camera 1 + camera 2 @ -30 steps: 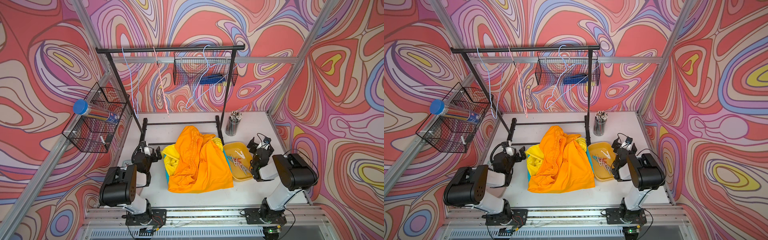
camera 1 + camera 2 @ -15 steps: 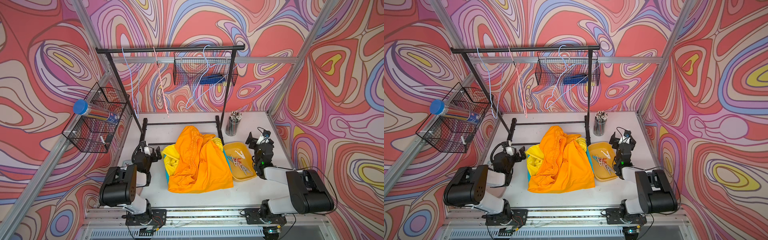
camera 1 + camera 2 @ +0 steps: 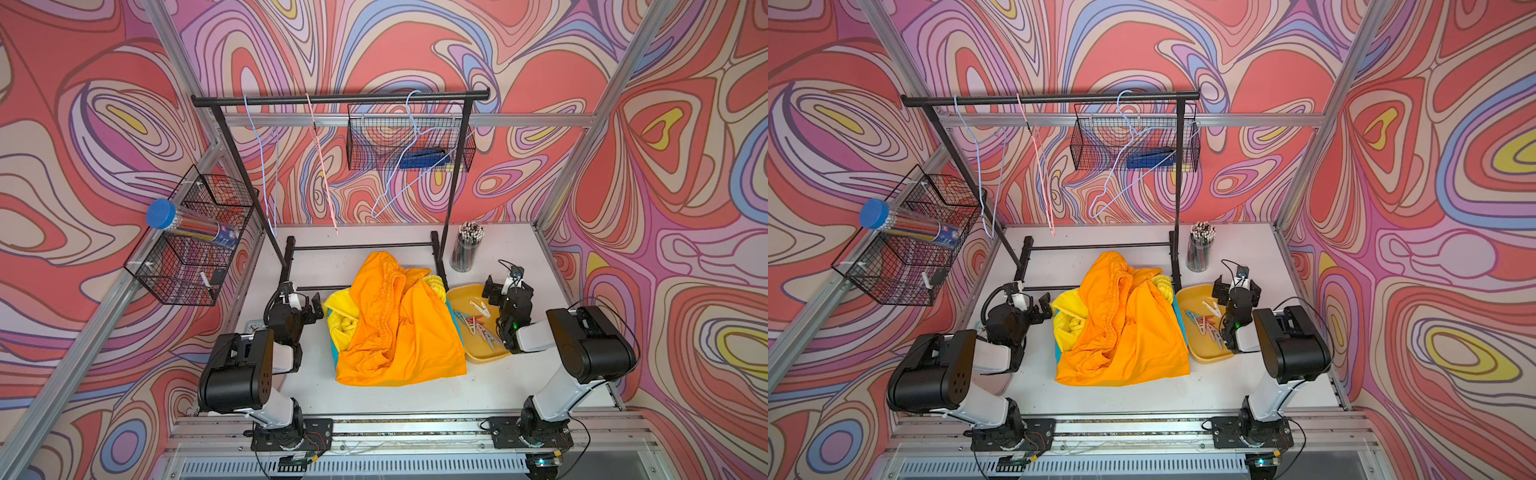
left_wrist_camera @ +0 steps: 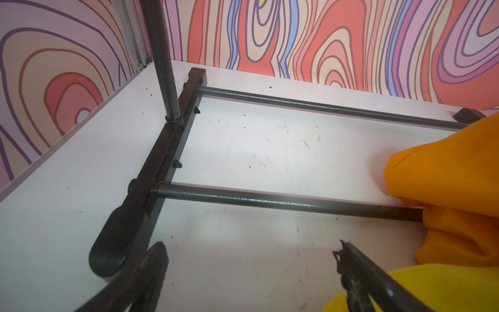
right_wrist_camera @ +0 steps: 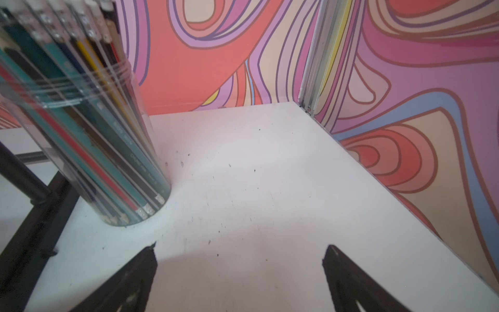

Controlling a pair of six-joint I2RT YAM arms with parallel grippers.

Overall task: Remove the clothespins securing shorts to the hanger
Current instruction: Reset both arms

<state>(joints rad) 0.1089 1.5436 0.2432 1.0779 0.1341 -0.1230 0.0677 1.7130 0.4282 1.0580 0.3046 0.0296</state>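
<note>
Your white tabletop (image 3: 386, 399) sits inside swirl-patterned pink walls (image 3: 685, 166), a black metal garment rack (image 3: 340, 98) at its back. The crumpled orange and yellow shorts (image 3: 399, 332) lie heaped between your left gripper (image 3: 304, 298) and right gripper (image 3: 507, 287), both spread wide and empty; the mixed-colour clothespins (image 3: 478, 323) lie in the yellow plastic tray (image 3: 486, 358) beside the right one.

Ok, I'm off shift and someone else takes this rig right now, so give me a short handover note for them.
Left end effector: open, empty, beside the shorts. Right end effector: open, empty, by the tray.
Shorts: orange and yellow, heaped on the table, off the hangers.
Clothespins: loose in the tray.
Done: all three hangers hang bare.
Left: likely nothing; check the heap for hidden pins.
</note>
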